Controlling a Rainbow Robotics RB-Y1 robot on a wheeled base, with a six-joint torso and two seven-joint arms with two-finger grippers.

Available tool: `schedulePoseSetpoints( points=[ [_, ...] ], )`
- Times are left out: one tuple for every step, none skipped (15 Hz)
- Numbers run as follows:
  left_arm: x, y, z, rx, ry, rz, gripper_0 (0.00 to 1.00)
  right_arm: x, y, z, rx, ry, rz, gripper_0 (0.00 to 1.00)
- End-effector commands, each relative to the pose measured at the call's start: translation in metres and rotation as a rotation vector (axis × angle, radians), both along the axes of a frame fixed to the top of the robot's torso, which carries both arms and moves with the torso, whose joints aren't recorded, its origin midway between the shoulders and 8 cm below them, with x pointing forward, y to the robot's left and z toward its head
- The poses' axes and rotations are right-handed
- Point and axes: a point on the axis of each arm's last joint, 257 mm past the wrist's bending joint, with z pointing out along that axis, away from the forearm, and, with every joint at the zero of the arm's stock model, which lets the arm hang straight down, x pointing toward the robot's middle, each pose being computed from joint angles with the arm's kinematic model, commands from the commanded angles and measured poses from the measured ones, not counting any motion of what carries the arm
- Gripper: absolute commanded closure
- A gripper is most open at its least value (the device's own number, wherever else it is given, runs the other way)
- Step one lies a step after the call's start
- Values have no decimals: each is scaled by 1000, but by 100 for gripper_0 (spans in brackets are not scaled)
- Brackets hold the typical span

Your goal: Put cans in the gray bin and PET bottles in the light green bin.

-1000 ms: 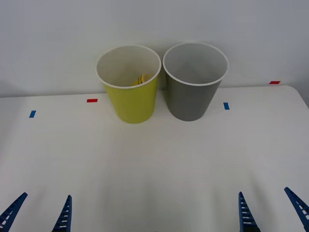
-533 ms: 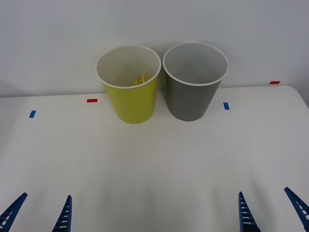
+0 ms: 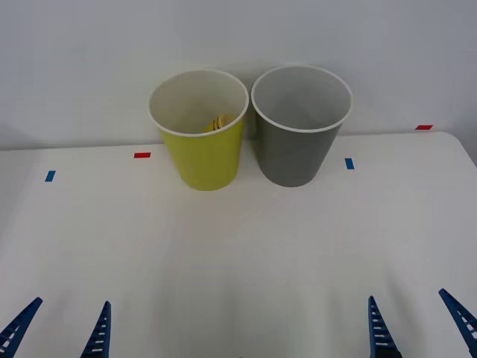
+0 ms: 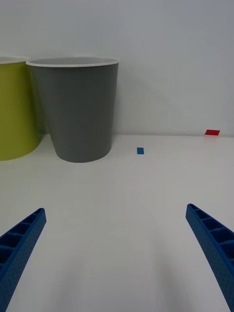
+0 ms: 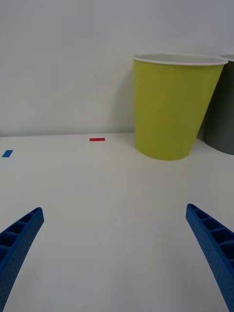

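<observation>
— Where's the bottle (image 3: 220, 122)?
— Inside the light green bin (image 3: 203, 156), just left of the gray bin (image 3: 298, 149).
— The claws?
— Left claw (image 3: 59, 330) and right claw (image 3: 419, 322) are spread wide, empty, well above the desk (image 3: 238, 246).

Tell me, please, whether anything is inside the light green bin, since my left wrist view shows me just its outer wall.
Observer: Yes, in the front view a yellow bottle lies inside the light green bin, against its near wall.
Operator: Thank you. Is anything inside the gray bin?
Observer: The front view shows nothing inside the gray bin.
Operator: Where is the right gripper?
Observer: The right gripper hangs open, well above the near part of the table. The left gripper mirrors it.
</observation>
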Motion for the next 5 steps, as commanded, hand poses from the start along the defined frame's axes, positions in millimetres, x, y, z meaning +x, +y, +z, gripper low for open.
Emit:
schedulePoseSetpoints(
  points=[
    [0,0,0,0,0,0,0,0,0,0,0,0,0,0],
    [0,0,0,0,0,0,0,0,0,0,0,0,0,0],
    [0,0,0,0,0,0,0,0,0,0,0,0,0,0],
    [0,0,0,0,0,0,0,0,0,0,0,0,0,0],
    [0,0,0,0,0,0,0,0,0,0,0,0,0,0]
  ],
)
